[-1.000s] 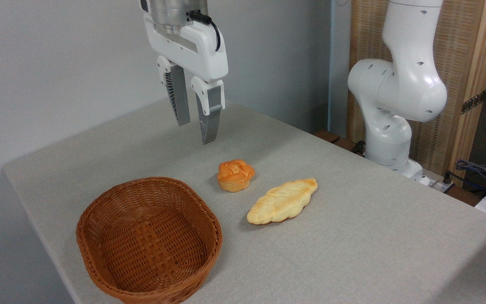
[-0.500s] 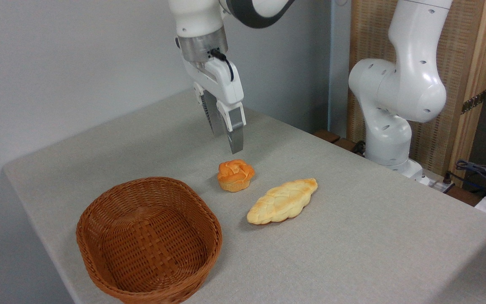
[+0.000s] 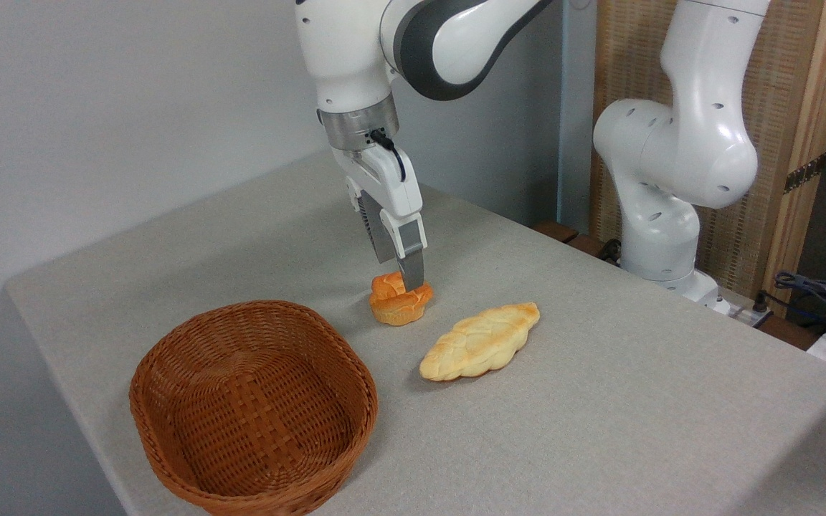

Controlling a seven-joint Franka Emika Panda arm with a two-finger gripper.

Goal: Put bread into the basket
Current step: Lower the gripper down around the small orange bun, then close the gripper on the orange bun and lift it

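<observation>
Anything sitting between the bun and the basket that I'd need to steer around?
Nothing visible. Bare table lies between the bun and the basket. The braided loaf lies on the bun's far side from the basket. The gripper is already at the bun's top.

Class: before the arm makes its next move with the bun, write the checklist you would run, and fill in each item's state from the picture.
1. Tool down at the bun: ok.
2. Fingers on either side of the bun: cannot tell, one hides the other.
3. Tool shut on the bun: no, open.
4. Bun on the table, unlifted: ok.
5. Loaf apart from the bun: ok.
6. Basket empty, upright: ok.
</observation>
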